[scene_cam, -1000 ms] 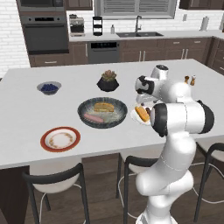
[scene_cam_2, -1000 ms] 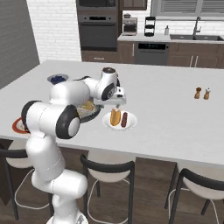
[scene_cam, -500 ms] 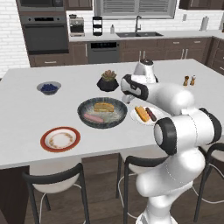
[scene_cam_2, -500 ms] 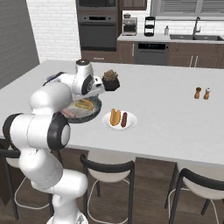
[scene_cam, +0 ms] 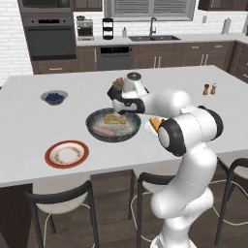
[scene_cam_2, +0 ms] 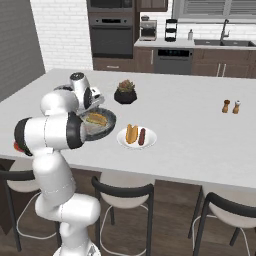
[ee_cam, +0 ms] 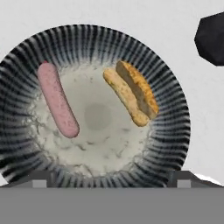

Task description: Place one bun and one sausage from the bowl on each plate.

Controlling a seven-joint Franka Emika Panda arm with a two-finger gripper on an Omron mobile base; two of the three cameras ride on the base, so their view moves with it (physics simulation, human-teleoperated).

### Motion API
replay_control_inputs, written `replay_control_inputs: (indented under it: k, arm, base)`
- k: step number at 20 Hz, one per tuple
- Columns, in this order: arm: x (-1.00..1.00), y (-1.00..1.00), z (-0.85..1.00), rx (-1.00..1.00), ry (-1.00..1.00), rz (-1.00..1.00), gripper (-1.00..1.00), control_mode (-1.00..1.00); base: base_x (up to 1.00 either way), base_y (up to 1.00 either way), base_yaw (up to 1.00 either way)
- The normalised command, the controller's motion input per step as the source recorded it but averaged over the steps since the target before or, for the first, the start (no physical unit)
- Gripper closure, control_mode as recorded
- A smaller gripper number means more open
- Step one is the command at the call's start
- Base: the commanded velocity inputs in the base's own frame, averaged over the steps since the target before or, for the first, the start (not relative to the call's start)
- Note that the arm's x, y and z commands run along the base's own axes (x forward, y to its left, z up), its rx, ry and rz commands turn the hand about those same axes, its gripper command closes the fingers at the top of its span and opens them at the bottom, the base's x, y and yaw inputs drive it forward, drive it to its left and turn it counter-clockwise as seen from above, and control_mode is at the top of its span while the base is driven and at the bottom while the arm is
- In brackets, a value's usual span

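Note:
The wide dark bowl (scene_cam: 93,127) (scene_cam_2: 109,120) (ee_cam: 175,109) holds one pink sausage (scene_cam: 104,131) (ee_cam: 57,99) and one split bun (scene_cam: 115,117) (scene_cam_2: 97,119) (ee_cam: 131,92). My gripper (scene_cam: 120,107) (scene_cam_2: 95,104) (ee_cam: 111,179) hangs open just above the bowl, its fingertips (ee_cam: 41,178) wide apart with nothing between them. To the right of the bowl, a white plate (scene_cam_2: 150,142) carries a bun (scene_cam_2: 131,134) and a sausage (scene_cam_2: 142,136); my arm partly hides that plate (scene_cam: 147,127) from the left. A red-rimmed plate (scene_cam: 67,154) lies bare at the front left.
A black pot with a plant (scene_cam_2: 126,93) (ee_cam: 212,37) stands behind the bowl. A small bowl of blue berries (scene_cam: 54,97) sits far left. Salt and pepper shakers (scene_cam: 209,89) (scene_cam_2: 231,106) stand at the right. Stools (scene_cam: 58,203) line the counter's front edge.
My arm has swung left from above the white plate to above the bowl. The bun and sausage on the white plate stayed put.

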Motion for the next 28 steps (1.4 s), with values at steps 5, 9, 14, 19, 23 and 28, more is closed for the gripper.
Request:
replay_control_inputs:
  k: [5, 9, 14, 19, 23, 28]
  arm:
    - [0.30, 0.05, -0.46, -0.03, 0.00, 0.01, -1.00, -1.00]
    - [0.25, 0.00, -0.55, -0.02, 0.04, 0.05, -1.00, -1.00]
    - [0.72, 0.00, -0.25, -0.02, 0.07, 0.08, -1.00, -1.00]
    - [0.70, 0.00, 0.00, -0.02, 0.02, 0.07, -1.00, -1.00]
    - [0.31, 0.00, -0.48, -0.02, 0.04, 0.03, -1.00, -1.00]
    - [0.02, 0.00, -0.48, -0.03, 0.01, 0.00, -1.00, -1.00]
  base:
    - [0.00, 0.00, 0.00]
    - [0.00, 0.00, 0.00]
    - [0.00, 0.00, 0.00]
    - [0.00, 0.00, 0.00]
    - [0.00, 0.00, 0.00]
    - [0.00, 0.00, 0.00]
